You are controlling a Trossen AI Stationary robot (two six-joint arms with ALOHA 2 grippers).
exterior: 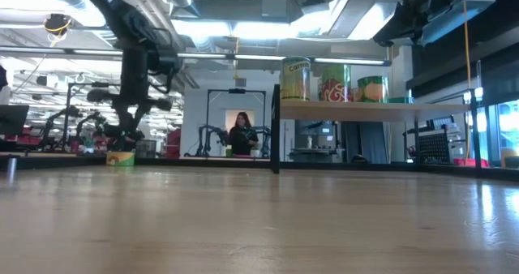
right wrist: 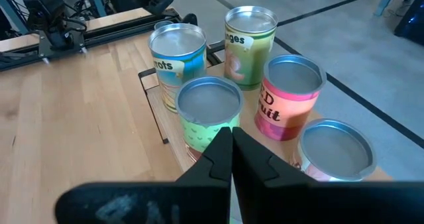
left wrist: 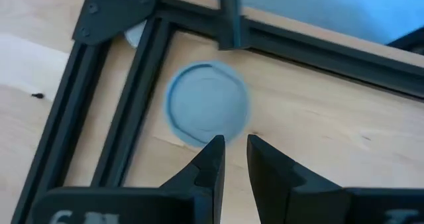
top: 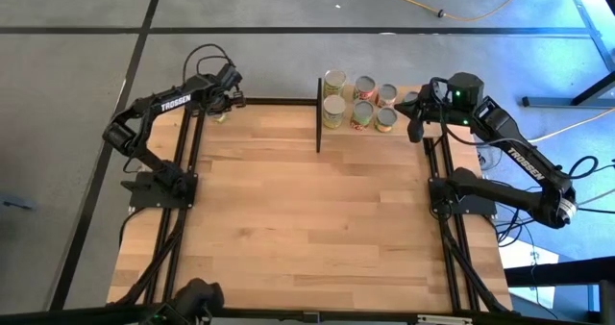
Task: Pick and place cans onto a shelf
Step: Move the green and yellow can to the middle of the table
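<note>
Count seven cans (top: 360, 101) on the shelf (top: 404, 121) in the high view: a back row of four and a front row of three, up at about one o'clock on your table. The right wrist view shows five tins clearly, with a sixth rim seemingly peeking behind the blue-and-yellow one, though that part is hard to make out. An eighth can (top: 219, 113) stands alone on the tabletop (top: 307, 219) at about eleven o'clock, in the corner of the black frame (left wrist: 132, 91).

Your left gripper (left wrist: 232, 159) hangs directly over that lone can; looking down from its wrist, you see the round grey top just beyond the fingertips, which stand only narrowly apart and grasp nothing. Your right gripper (right wrist: 232, 144) sits above the shelf's right end at about two o'clock, its fingers pressed together, empty, pointing across the tin tops. In the low view one person (exterior: 242, 134) stands far behind the table.
</note>
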